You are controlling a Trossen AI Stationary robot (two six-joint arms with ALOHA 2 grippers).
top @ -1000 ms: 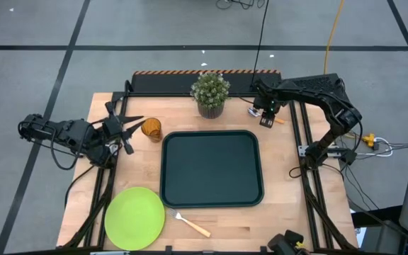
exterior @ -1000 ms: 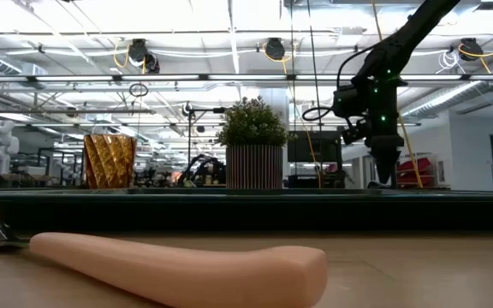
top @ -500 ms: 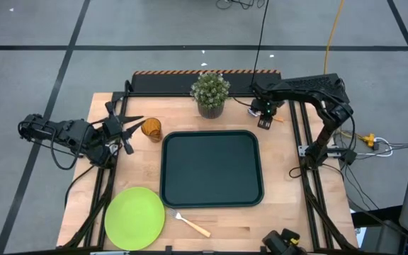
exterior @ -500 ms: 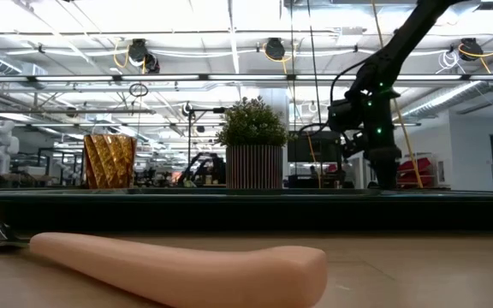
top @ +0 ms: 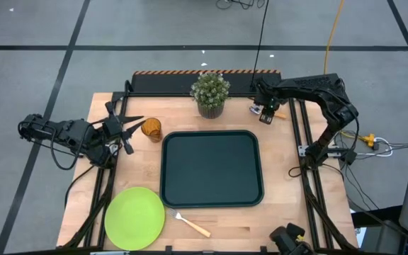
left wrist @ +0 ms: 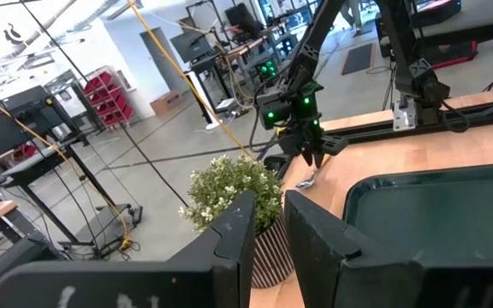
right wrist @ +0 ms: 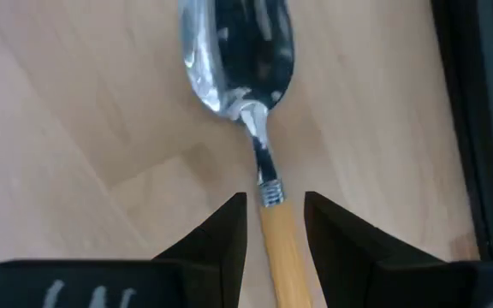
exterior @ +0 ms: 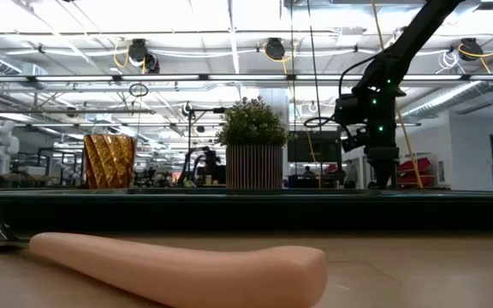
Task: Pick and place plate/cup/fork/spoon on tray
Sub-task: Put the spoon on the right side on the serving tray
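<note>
Down at the counter's far right corner, the right tool point(right wrist: 272, 224) straddles, fingers apart, the spoon point(right wrist: 248, 94)'s orange handle; tray point(top: 212, 168) empty.

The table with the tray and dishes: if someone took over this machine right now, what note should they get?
Right gripper: open, fingers either side of the orange-handled silver spoon, which lies on the wood at the back right.
Left gripper: beside the amber tumbler cup, holding nothing.
Dark rectangular tray: nothing on it.
Lime-green round plate and orange-handled fork: front of table, off tray.
Done: nothing placed. Left: all four items.
</note>
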